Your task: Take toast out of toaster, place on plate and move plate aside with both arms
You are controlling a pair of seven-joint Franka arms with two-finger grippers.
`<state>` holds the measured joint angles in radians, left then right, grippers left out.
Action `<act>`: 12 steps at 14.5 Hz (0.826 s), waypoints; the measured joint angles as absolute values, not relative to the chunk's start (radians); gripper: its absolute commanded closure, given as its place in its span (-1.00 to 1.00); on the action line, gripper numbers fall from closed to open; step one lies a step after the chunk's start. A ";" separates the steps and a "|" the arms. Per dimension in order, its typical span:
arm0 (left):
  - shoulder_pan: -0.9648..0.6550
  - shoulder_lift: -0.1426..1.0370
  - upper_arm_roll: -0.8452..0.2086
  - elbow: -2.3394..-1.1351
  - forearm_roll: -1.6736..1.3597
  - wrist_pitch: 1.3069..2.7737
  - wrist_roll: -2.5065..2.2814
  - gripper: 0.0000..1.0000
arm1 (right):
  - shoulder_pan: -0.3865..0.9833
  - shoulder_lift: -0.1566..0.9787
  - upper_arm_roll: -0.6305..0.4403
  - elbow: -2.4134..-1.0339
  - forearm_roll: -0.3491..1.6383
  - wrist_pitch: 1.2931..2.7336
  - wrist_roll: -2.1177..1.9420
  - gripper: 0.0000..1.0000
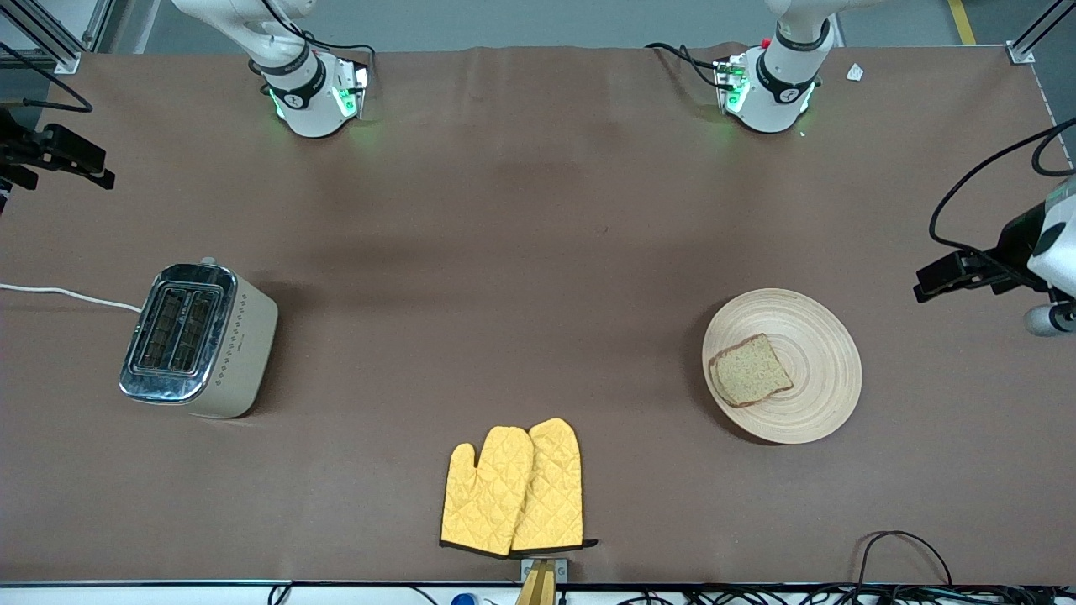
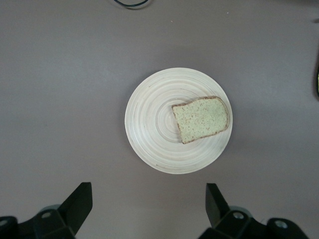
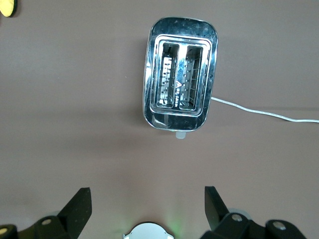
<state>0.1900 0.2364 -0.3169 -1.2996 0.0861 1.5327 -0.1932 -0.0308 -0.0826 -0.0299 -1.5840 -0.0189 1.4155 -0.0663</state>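
Note:
The toast (image 1: 751, 370) (image 2: 202, 118), a speckled slice with a dark crust, lies flat on the round light-wood plate (image 1: 820, 361) (image 2: 149, 119) toward the left arm's end of the table. My left gripper (image 1: 935, 281) (image 2: 148, 191) hangs high above the table beside the plate, open and empty. Up in the air at the right arm's end is my right gripper (image 1: 84, 168) (image 3: 148, 195), also open with nothing between its fingers. It looks down on the toaster.
A chrome-topped cream toaster (image 1: 197, 340) (image 3: 180, 73) with two empty slots stands toward the right arm's end, its white cord (image 1: 59, 292) running off the table. A pair of yellow oven mitts (image 1: 514, 487) lies near the front edge. Black cables (image 1: 899, 546) loop along that edge.

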 measured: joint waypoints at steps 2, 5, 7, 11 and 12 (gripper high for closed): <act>0.187 0.195 -0.318 -1.311 0.086 1.508 -0.171 -1.00 | -0.031 -0.083 -0.030 -1.584 -0.019 1.416 -0.066 -1.00; 0.136 0.112 -0.282 -1.391 0.084 1.494 -0.145 -1.00 | -0.031 -0.083 -0.030 -1.584 -0.019 1.416 -0.066 -1.00; 0.044 0.057 -0.185 -1.457 0.055 1.494 -0.145 -1.00 | -0.031 -0.083 -0.030 -1.584 -0.019 1.416 -0.066 -1.00; 0.014 -0.005 -0.121 -1.529 0.007 1.494 -0.137 -1.00 | -0.031 -0.083 -0.030 -1.584 -0.019 1.416 -0.065 -1.00; 0.012 -0.007 -0.126 -1.529 0.006 1.494 -0.136 -1.00 | -0.031 -0.083 -0.030 -1.584 -0.019 1.417 -0.065 -1.00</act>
<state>0.0121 -0.0071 -0.1256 -1.5294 0.0057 1.4940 -0.1362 -0.0309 -0.0826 -0.0298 -1.5839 -0.0189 1.4165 -0.0652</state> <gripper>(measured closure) 0.000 0.000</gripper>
